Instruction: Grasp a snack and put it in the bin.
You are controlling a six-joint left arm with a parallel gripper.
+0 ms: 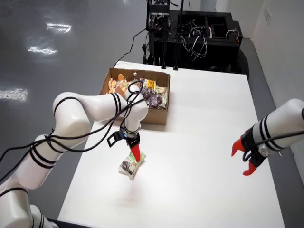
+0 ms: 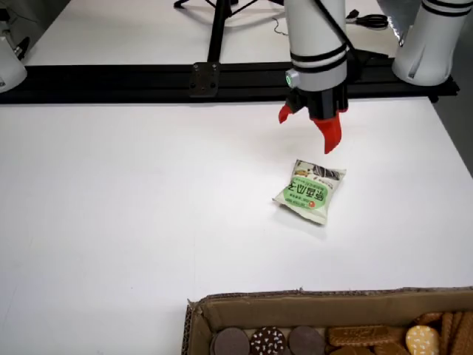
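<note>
A green and white snack packet (image 1: 132, 165) (image 2: 310, 192) lies flat on the white table, in front of the cardboard box (image 1: 156, 116) (image 2: 295, 302). The working gripper (image 1: 136, 154) (image 2: 305, 134), with red fingers, hangs just over the packet's edge that faces away from the box. In the view from the box side its jaws stand spread, with nothing between them and a small gap down to the packet. In the view from above only one red finger shows, overlapping the packet. The box holds cookies and several wrapped snacks.
A second arm with an open red-fingered gripper (image 1: 243, 159) hangs at the right in the view from above. A black rail (image 2: 148, 78) runs along the table's far edge in the view from the box side. Black equipment racks (image 1: 194, 33) stand behind the table.
</note>
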